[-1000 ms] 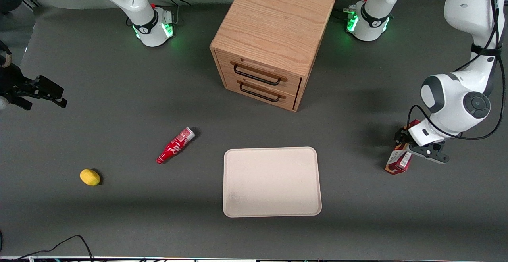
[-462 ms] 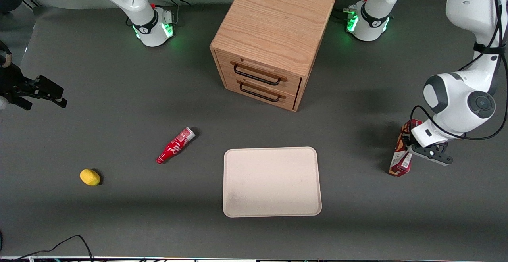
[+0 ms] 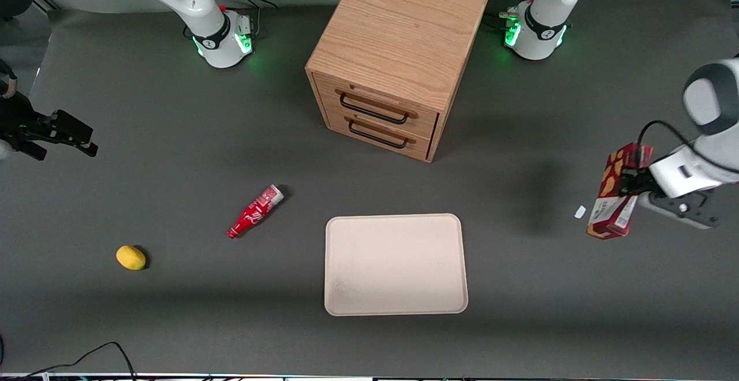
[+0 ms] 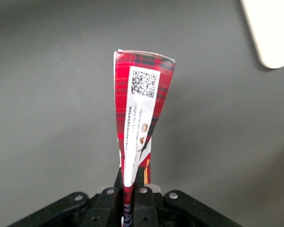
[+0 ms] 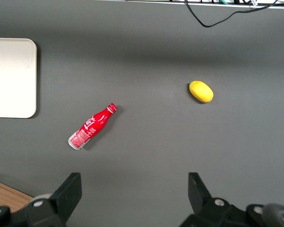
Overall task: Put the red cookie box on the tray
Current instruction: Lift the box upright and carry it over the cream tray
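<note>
The red cookie box (image 3: 616,191), a second ago lying on the desk (image 3: 173,156), now hangs lifted and nearly upright, clamped in the pincer (image 3: 634,187) at about three o'clock from the tray (image 3: 456,306), so carrying it over comes next.

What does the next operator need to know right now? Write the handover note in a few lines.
End effector: the left arm's, shut on the red cookie box, raised above the table at the working arm's end.
Red cookie box: held clear of the table, gripped by the end effector across its thin sides, label end pointing away from the wrist.
Tray: flat on the table nearer the front camera than the wooden drawer cabinet, nothing on it.
Done: box grasped and lifted.
Left: carry it toward the parked arm's end until over the tray, lower, release.
</note>
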